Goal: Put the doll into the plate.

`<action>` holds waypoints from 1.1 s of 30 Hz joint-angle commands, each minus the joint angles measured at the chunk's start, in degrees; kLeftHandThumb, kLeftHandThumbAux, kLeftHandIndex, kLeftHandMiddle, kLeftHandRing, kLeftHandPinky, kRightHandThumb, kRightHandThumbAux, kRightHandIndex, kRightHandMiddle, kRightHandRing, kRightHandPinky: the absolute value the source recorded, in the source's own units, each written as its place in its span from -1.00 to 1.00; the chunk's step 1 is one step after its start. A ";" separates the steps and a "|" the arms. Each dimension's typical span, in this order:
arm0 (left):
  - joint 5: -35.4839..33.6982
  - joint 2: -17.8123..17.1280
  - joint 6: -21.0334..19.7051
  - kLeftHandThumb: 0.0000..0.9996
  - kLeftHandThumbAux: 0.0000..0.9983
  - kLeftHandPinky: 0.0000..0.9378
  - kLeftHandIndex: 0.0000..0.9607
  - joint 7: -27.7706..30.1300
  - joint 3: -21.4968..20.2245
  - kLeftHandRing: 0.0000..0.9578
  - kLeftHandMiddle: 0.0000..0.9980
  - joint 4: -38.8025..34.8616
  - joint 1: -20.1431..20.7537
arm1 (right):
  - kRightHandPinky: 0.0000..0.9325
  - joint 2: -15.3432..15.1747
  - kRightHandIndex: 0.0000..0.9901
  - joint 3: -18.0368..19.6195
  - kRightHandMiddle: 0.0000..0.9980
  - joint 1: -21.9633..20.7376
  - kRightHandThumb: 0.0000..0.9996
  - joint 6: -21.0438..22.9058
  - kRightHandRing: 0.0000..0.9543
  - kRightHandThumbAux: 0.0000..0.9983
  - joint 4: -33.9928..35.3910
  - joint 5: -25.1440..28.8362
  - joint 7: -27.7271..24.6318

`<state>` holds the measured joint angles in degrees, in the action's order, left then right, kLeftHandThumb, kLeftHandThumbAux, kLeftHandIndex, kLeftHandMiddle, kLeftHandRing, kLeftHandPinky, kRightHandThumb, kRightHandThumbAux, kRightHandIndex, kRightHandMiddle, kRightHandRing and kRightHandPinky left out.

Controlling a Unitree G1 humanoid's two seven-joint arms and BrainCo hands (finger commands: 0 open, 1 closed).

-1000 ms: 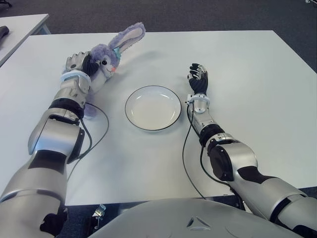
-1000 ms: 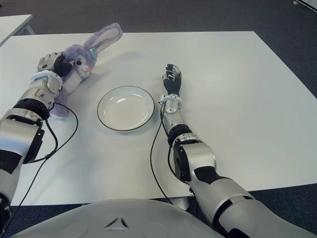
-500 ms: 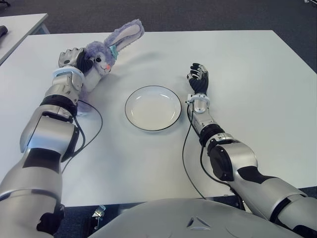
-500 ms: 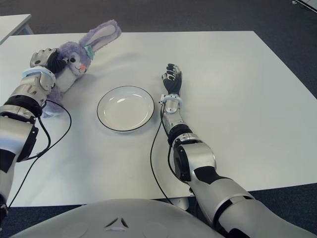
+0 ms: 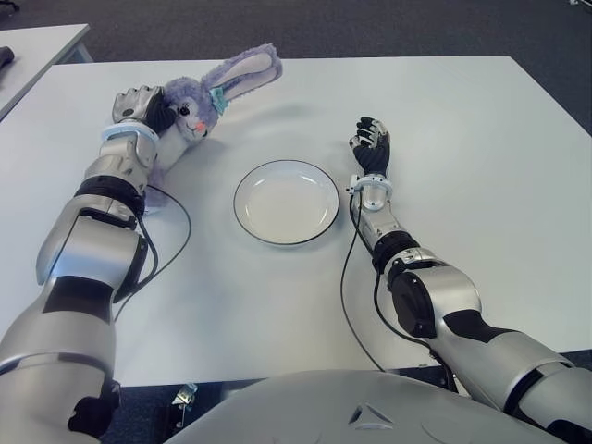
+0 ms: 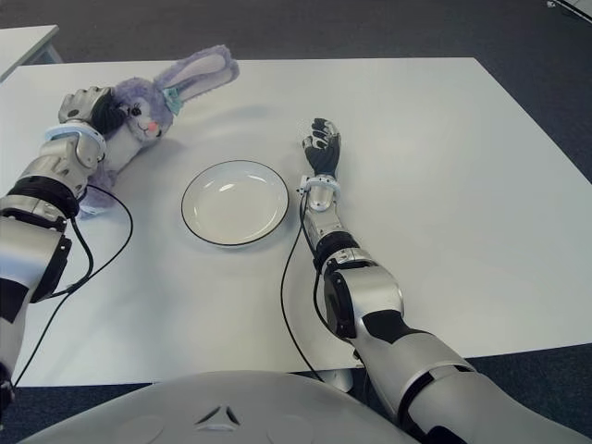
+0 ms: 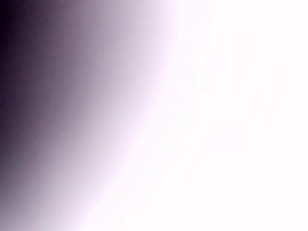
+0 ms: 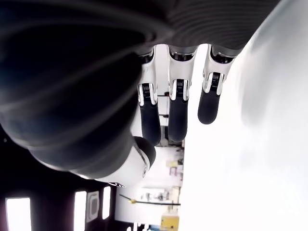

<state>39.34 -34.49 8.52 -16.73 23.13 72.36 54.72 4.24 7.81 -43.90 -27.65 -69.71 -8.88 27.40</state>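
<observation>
The doll is a purple plush rabbit [image 5: 199,100] with long pink-lined ears, at the far left of the white table [image 5: 462,120]. My left hand [image 5: 141,107] is curled around its head and neck, its body trailing beside my forearm toward me. The white plate [image 5: 286,201] with a dark rim lies in the middle of the table, holding nothing, to the right of the doll. My right hand [image 5: 372,148] shows just right of the plate, fingers relaxed and holding nothing. The left wrist view shows only a pale blur.
A black cable [image 5: 176,242] loops on the table beside my left forearm, and another cable [image 5: 347,277] runs along my right forearm. A second table's corner [image 5: 37,46] stands at the far left.
My left hand has lifted the rabbit's head a little; the ears now point further right. The right hand and plate have not moved.
</observation>
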 commanded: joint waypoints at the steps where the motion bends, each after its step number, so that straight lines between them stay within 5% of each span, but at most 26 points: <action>1: 0.59 0.89 1.48 1.00 0.31 -0.13 -0.11 -1.73 1.10 0.14 0.03 -5.46 -2.46 | -0.49 5.63 -0.50 1.48 -0.43 12.78 0.28 6.99 -0.46 0.81 -8.47 1.45 0.04; 25: -1.01 0.11 0.62 1.00 0.32 -0.12 -0.16 7.91 -0.32 0.04 0.04 -28.41 -8.02 | -0.42 4.99 -0.50 0.84 -0.38 12.62 0.40 7.48 -0.38 0.77 -8.62 0.66 -0.38; 26: -0.89 -0.09 0.72 0.93 0.30 -0.50 -0.15 8.56 -0.27 0.03 0.04 -29.49 -8.19 | -0.42 4.98 -0.51 0.79 -0.38 12.60 0.40 7.59 -0.38 0.76 -8.62 0.61 -0.33; 27: -0.79 -0.24 0.75 0.92 0.29 -0.64 -0.15 9.07 -0.25 0.03 0.05 -30.35 -8.35 | -0.43 4.98 -0.51 0.76 -0.38 12.59 0.38 7.67 -0.39 0.77 -8.63 0.58 -0.30; 33: -0.31 -1.41 0.51 0.91 0.29 -0.61 -0.15 12.73 -0.49 0.03 0.04 -35.56 -8.82 | -0.48 4.97 -0.53 0.61 -0.40 12.60 0.29 7.88 -0.43 0.79 -8.66 0.41 -0.18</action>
<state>38.82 -34.49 9.66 -8.04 23.09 41.71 47.75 4.23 7.78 -44.01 -27.65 -69.67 -8.99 27.34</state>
